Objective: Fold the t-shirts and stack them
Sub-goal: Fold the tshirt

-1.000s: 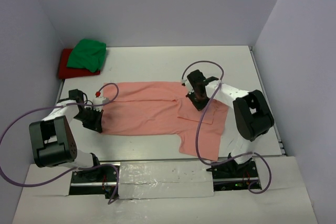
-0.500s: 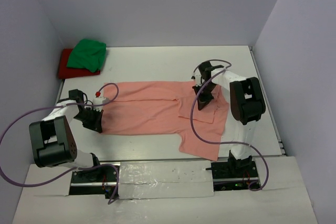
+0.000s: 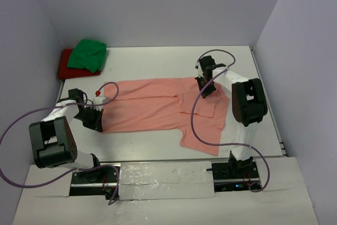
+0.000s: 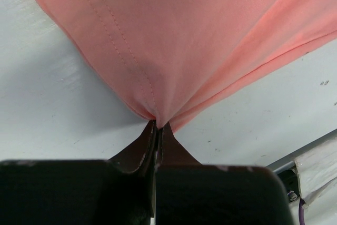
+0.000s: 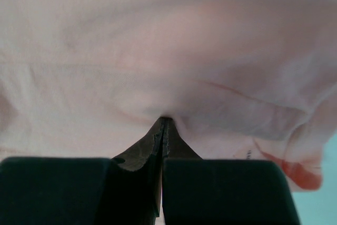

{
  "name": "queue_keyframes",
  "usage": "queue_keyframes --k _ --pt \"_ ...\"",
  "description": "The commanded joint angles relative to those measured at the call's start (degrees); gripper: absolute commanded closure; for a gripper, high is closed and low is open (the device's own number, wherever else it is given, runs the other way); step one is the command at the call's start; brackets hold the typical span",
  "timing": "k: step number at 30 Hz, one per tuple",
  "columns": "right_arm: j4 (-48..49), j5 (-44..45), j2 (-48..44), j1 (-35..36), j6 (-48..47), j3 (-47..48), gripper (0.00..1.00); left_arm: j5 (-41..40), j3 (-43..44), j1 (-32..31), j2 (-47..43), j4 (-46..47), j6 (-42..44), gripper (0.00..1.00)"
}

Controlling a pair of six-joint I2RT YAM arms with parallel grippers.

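Since a second ago our right gripper point(image 3: 206, 88) has travelled away from the arm bases toward the far side of the table point(image 3: 158, 59), dragging the collar end of the pink shirt point(image 3: 147, 108) with it, so that end now lies flatter and the cloth looks more stretched out; our left gripper point(image 3: 96, 120) has not shifted from the shirt's opposite end. Both sets of fingers are pinched tight on pink fabric: the left wrist view shows a stitched hem bunched between them, and the right wrist view shows a fold of cloth puckered at the tips. The pink shirt lies spread lengthwise across the middle of the table, with one flap trailing toward the near right edge. At the far left corner the green shirt point(image 3: 88, 54) sits heaped on the red shirt point(image 3: 63, 66), well apart from the pink one. We judge the task to be somewhere in the middle: those two already share a pile, though how neatly we cannot tell, while the pink shirt still needs its folds finished and then has to go onto that pile.
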Motion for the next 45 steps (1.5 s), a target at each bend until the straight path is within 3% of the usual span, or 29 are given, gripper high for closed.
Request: queue_keyframes --k 1,6,11,16,19,24,34,40,45 --pt "5.3 4.5 -1.6 -0.6 1.0 3.5 1.0 1.0 2.0 0.3 -0.2 0.6 0.3 1.0" --pt "4.2 2.8 -1.0 -0.7 1.0 4.4 1.0 1.6 1.7 0.4 -1.3 0.6 0.2 1.0" --pt "-2.9 -10.8 -3.8 0.5 -5.2 4.6 0.98 1.8 1.2 0.4 -2.3 0.3 0.3 1.0" --pt "-9.3 -7.6 -18.2 9.1 -19.5 -3.4 0.64 2.3 1.2 0.4 -2.7 0.1 0.4 1.0" --pt "-14.2 -2.3 -25.7 15.5 -24.5 -8.2 0.56 2.4 1.4 0.4 -3.1 -0.2 0.5 1.0" --pt "-26.8 -1.5 -28.8 17.3 -27.7 -13.1 0.54 2.9 1.6 0.4 -3.8 -0.2 0.7 1.0" --pt "-29.4 10.2 -37.4 19.5 -33.2 -32.0 0.54 3.5 2.0 0.4 -4.5 -0.3 0.7 1.0" --pt "-29.6 7.4 -41.6 23.4 -32.7 -34.0 0.53 3.6 2.3 0.4 -4.6 -0.4 0.6 1.0" --pt "-32.4 -3.2 -43.1 27.4 -32.5 -31.4 0.51 3.3 2.4 0.4 -5.0 -0.8 0.8 1.0"
